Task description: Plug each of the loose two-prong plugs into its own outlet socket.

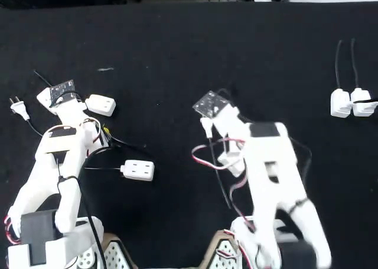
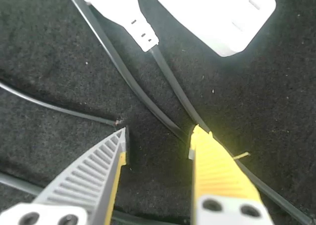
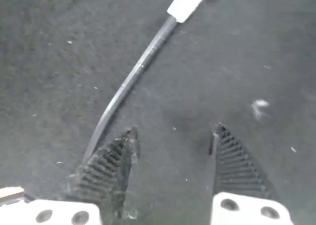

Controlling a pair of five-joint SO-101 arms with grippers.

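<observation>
Left fingers [image 2: 217, 170], right fingers [image 3: 238, 166] wide apart

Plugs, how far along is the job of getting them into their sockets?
Done: nothing looks plugged in yet. A plug lies loose on the mat; the socket near it and the second socket sit empty. In hand: nothing; the left gripper is open over a cord, the right gripper open beside a second cord. To do: both insertions.
</observation>
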